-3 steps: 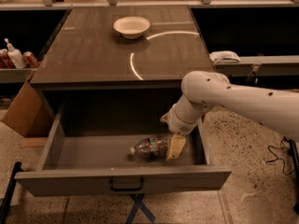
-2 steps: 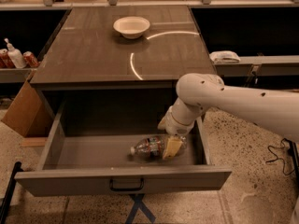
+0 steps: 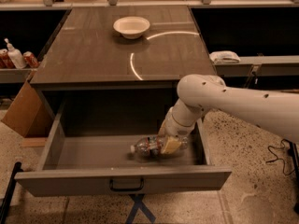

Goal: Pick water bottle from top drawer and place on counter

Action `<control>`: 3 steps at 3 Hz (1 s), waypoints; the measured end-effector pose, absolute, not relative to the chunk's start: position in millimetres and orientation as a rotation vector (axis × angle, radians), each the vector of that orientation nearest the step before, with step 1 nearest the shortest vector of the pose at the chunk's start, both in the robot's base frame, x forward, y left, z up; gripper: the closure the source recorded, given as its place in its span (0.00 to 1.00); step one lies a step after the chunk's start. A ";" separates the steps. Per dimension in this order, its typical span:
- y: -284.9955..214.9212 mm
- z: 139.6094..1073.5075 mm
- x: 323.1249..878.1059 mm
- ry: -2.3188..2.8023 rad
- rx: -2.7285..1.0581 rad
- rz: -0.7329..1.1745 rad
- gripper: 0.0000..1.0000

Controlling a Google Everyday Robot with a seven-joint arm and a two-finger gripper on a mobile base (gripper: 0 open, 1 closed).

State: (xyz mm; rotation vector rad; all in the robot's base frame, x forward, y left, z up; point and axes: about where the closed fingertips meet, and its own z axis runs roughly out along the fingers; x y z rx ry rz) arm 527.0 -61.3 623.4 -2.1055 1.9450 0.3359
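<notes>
The top drawer is pulled open below the counter. The water bottle lies on its side on the drawer floor, right of centre, its white cap pointing left. My gripper reaches down into the drawer from the right, at the bottle's right half. A pale fingertip covers part of that half of the bottle. The other finger shows partly behind the bottle.
A white bowl sits at the back of the counter. A left side shelf holds a white pump bottle and red cans. A cardboard box leans at the cabinet's left. A white cloth lies on the right shelf.
The arm has shifted slightly left and lower into the drawer, bringing the gripper closer onto the bottle's right half. The bottle has not visibly moved.
</notes>
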 end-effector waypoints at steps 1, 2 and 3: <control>-67.4 649.6 523.4 1.887 -2.066 0.331 0.98; -89.7 708.1 521.5 1.771 -1.973 0.363 1.00; -102.6 778.4 522.4 1.687 -1.920 0.374 1.00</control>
